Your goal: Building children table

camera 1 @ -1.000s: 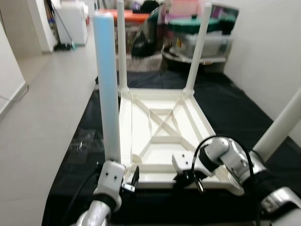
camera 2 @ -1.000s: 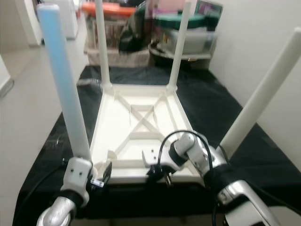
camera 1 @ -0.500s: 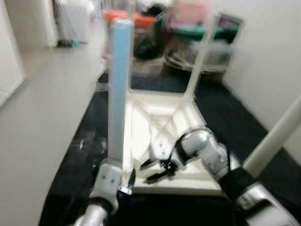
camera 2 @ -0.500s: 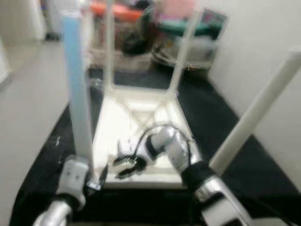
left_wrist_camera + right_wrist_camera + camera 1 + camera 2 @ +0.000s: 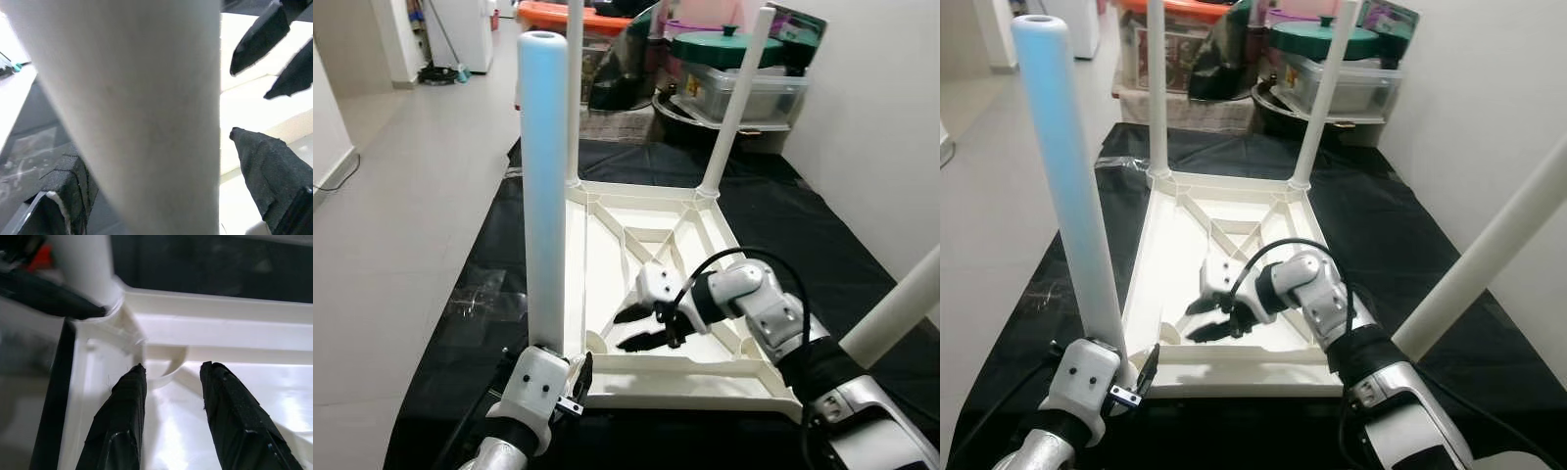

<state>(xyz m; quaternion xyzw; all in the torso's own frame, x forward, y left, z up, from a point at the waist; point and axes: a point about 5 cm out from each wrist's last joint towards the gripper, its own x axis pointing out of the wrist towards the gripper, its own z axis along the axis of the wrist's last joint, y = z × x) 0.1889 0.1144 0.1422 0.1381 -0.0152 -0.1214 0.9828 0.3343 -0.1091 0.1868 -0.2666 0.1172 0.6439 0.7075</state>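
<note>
The left pincer stood open about the foot of a tall white plastic table leg, whose long axis stood nearly upright. In the left wrist view its black fingers flanked that round shaft. The leg's lower end was seated in the near left corner of the upturned white plastic children's tabletop, and a curved rib lay just beside it, toward the right arm.

The right pincer hung over the ribbed underside, its two fingers parted and holding nothing, aimed at that rib.

Two far white legs already stood in their corners. Another white leg slanted up at the near right; we could not tell whether it was seated. The tabletop lay on a black sheet over the tiled floor.
</note>
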